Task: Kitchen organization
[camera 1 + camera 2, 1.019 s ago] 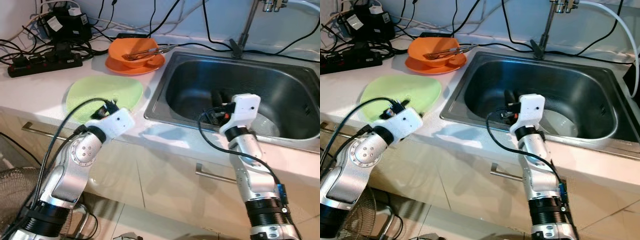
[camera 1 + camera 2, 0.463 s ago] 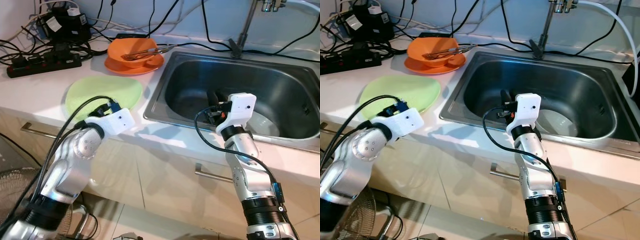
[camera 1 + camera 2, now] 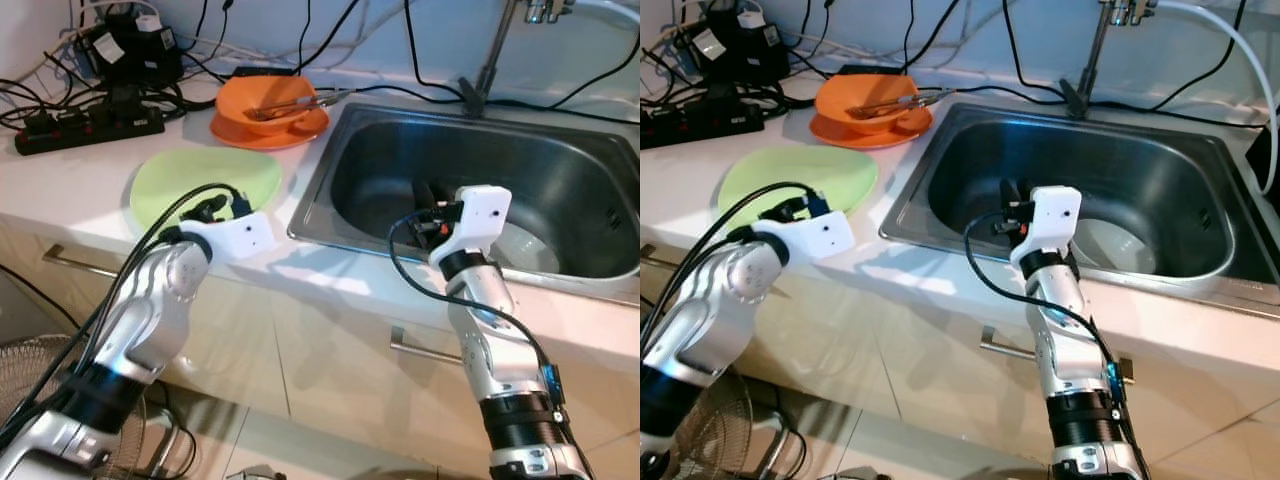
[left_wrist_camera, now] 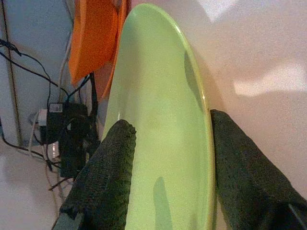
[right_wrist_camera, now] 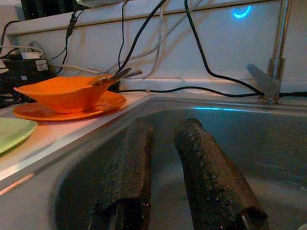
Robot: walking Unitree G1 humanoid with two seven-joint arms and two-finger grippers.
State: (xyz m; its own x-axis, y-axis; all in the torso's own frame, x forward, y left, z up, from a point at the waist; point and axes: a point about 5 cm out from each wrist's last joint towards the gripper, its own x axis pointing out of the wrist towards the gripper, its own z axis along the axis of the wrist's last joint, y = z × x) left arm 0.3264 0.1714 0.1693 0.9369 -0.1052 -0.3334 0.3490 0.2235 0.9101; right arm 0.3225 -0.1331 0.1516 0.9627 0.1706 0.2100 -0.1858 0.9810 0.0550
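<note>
A light green plate (image 3: pixel 205 180) lies flat on the white counter, left of the sink. My left gripper (image 3: pixel 212 208) hovers over its near edge, open. In the left wrist view the two fingers (image 4: pixel 112 163) stand on either side of the green plate (image 4: pixel 158 110), apart from it. An orange bowl (image 3: pixel 275 100) with metal utensils (image 3: pixel 305 102) sits on an orange plate (image 3: pixel 265 133) at the back. My right gripper (image 3: pixel 425 196) points about level above the steel sink (image 3: pixel 308 195), open, with a narrow gap and nothing between its fingers (image 5: pixel 211 172).
A white dish (image 3: pixel 528 250) lies on the sink floor to the right of my right gripper. The faucet (image 3: pixel 490 55) rises behind the sink. A black power strip (image 3: pixel 85 125) and tangled cables crowd the back left. Drawer handles (image 3: pixel 430 347) run below the counter's front edge.
My left gripper has moved slightly over the near edge of the green plate. The right gripper has shifted slightly left above the sink.
</note>
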